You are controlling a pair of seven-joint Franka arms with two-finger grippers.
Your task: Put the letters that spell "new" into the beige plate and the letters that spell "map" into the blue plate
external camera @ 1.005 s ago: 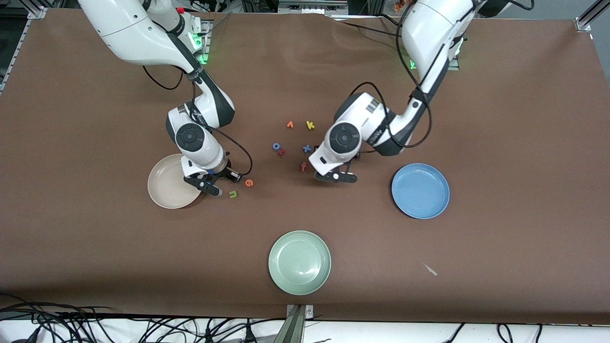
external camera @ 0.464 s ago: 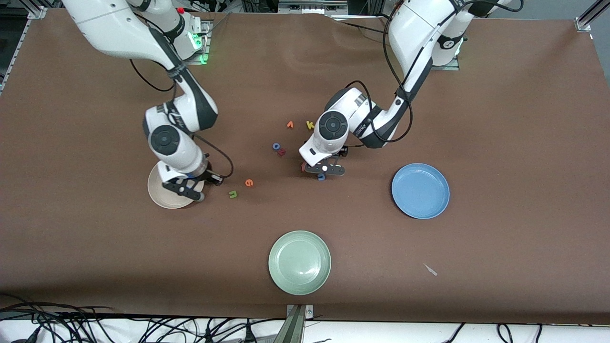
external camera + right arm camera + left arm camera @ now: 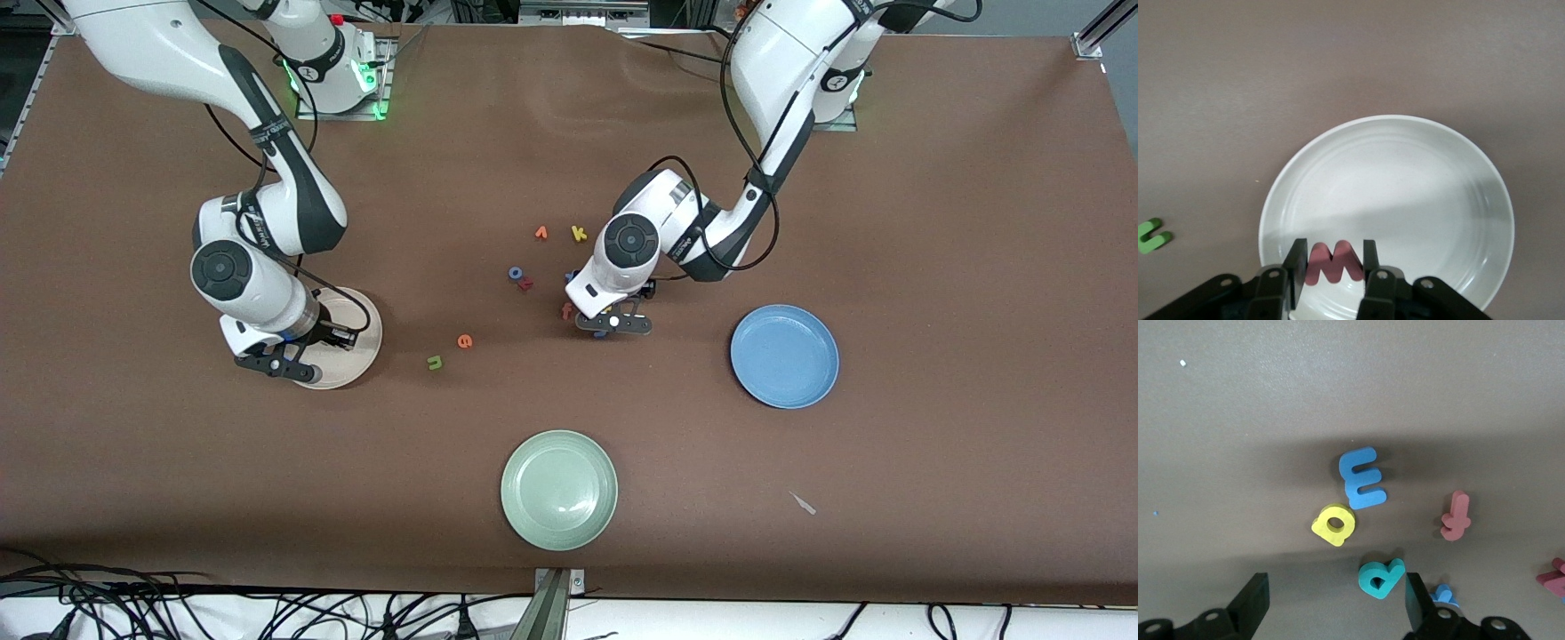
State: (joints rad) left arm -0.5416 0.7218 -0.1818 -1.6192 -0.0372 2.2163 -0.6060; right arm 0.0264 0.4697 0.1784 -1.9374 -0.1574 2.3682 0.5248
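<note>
Over the beige plate (image 3: 354,348), at the right arm's end of the table, the right gripper (image 3: 1331,263) has its fingers clamped on the pinkish-red w (image 3: 1332,262). On the table between the plates lie the green n (image 3: 434,362) and orange e (image 3: 464,340); the left gripper (image 3: 1337,600) hangs with fingers apart over the blue m (image 3: 1362,478), yellow a (image 3: 1334,525) and teal p (image 3: 1381,577), the blue plate (image 3: 785,356) toward the left arm's end

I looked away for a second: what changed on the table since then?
The right claw, shut on the pinkish-red w, swung from the beige plate's letter side in over the plate itself. The left claw, open, shifted slightly over the m, a, p cluster. Plates and loose letters stayed put.
</note>
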